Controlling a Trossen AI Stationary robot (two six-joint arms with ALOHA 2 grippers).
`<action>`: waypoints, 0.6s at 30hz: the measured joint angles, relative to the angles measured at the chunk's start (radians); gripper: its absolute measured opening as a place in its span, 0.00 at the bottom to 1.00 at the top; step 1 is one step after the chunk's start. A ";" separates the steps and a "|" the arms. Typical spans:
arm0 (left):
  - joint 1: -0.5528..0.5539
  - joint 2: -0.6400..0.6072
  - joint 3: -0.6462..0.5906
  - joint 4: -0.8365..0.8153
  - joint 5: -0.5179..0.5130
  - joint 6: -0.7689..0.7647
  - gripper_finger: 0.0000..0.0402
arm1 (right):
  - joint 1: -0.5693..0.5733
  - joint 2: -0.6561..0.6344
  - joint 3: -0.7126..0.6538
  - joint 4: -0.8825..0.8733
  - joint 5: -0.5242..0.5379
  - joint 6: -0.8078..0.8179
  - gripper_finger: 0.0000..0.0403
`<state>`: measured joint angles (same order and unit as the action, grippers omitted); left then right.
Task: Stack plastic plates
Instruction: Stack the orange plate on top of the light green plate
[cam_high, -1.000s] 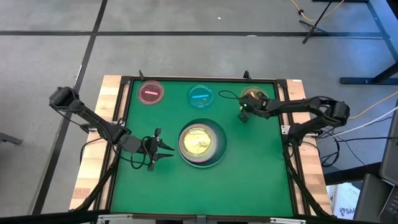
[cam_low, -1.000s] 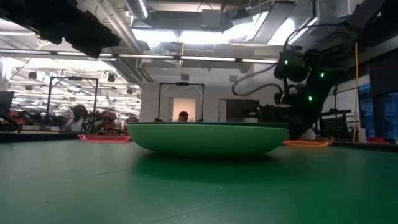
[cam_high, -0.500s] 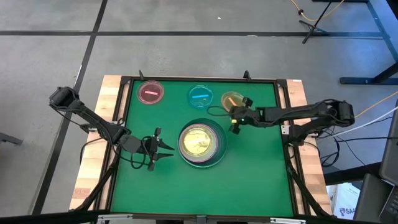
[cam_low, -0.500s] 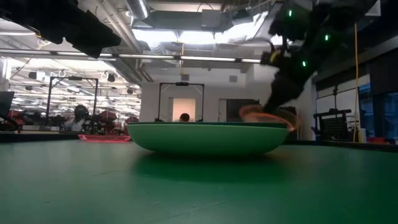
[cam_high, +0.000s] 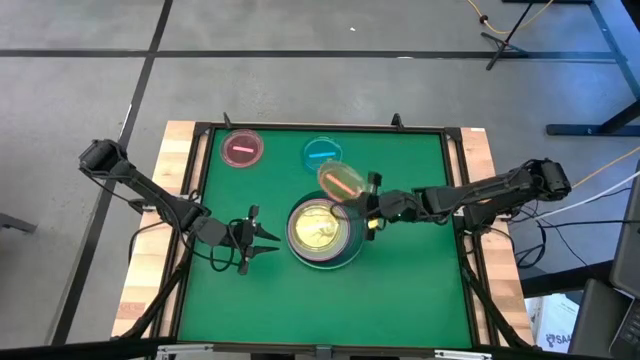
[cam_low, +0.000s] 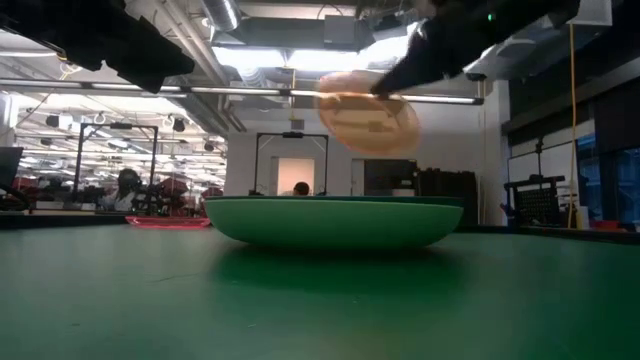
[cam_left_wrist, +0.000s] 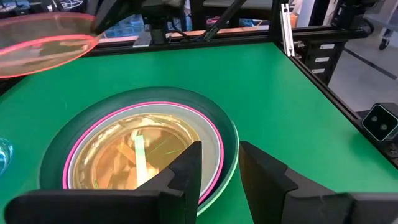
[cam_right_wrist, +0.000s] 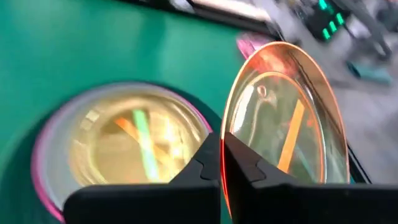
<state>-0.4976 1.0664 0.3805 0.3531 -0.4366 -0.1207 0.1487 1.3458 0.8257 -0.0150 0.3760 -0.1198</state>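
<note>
The right claw (cam_high: 366, 200) pinches an amber plate (cam_high: 341, 181) at the stack's (cam_high: 322, 232) one o'clock edge; the left claw (cam_high: 262, 238) waits open at nine.

Amber plate (cam_high: 341, 180) at 12 o'clock of the stack (cam_high: 324, 231): translucent glossy plastic, glare on rim. Stack's top plate (cam_left_wrist: 134, 158) see-through amber, pink rim (cam_left_wrist: 205, 118) below, smooth and shiny. Table mat (cam_high: 410, 280) matt green, cloth-like. Table edge (cam_high: 150, 250) bare wood. Gripper fingers (cam_left_wrist: 186, 177) matt black plastic.
</note>
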 joint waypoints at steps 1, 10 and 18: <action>0.000 0.000 0.000 0.000 0.000 0.000 0.25 | 0.013 0.005 0.000 0.030 -0.013 -0.020 0.00; 0.000 0.000 0.000 0.000 -0.002 0.000 0.25 | 0.083 0.097 0.000 0.238 -0.200 -0.072 0.00; 0.000 0.000 0.000 0.000 -0.034 0.000 0.25 | 0.094 0.216 0.000 0.306 -0.286 -0.037 0.00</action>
<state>-0.4976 1.0664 0.3805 0.3527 -0.4702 -0.1204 0.2424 1.5617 0.8257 0.2906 0.0904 -0.1564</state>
